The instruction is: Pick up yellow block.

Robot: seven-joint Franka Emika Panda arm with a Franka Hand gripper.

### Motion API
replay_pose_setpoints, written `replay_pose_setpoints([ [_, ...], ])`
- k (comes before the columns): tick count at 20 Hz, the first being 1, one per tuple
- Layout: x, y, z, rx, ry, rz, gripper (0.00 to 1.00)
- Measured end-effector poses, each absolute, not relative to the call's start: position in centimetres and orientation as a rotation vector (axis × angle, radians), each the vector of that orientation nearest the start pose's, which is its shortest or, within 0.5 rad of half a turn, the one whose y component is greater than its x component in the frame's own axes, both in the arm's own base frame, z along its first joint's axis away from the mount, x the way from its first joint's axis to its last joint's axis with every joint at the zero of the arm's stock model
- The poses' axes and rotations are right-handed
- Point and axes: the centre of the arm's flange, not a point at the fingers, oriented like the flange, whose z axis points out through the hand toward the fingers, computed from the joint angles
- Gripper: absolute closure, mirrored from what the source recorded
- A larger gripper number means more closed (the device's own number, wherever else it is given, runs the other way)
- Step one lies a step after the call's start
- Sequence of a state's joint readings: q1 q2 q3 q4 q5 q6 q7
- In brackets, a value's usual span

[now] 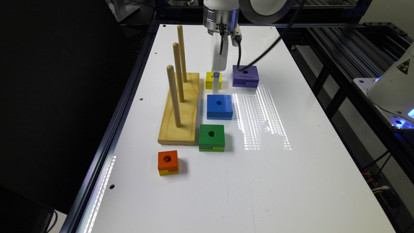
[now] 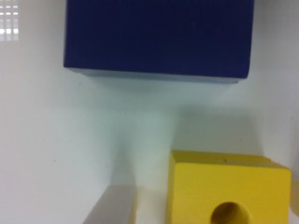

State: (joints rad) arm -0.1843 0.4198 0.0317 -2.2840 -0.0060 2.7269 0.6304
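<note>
step: grasp approach | end effector [image 1: 217, 79] low at yellow block [image 1: 211, 80], grip width unclear, nothing visibly held | next: straddle block, close, lift off tabletop [image 1: 291, 181]

No words, brand names or numbers can be read. The one sign is a small triangular warning label [image 1: 404, 65] on the white robot base [image 1: 393, 85] at the exterior view's right edge; its symbol is too small to read.

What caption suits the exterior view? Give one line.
Panda gripper lowered at small yellow wooden block, between wooden peg board and purple block.
</note>
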Motion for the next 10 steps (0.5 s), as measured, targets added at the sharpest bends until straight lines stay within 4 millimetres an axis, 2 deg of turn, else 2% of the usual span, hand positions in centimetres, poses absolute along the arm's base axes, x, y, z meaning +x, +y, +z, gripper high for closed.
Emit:
replay_pose_setpoints([
  [10,52.83,-7.98,17.02,-2.890,1.187,-0.035,0.00],
])
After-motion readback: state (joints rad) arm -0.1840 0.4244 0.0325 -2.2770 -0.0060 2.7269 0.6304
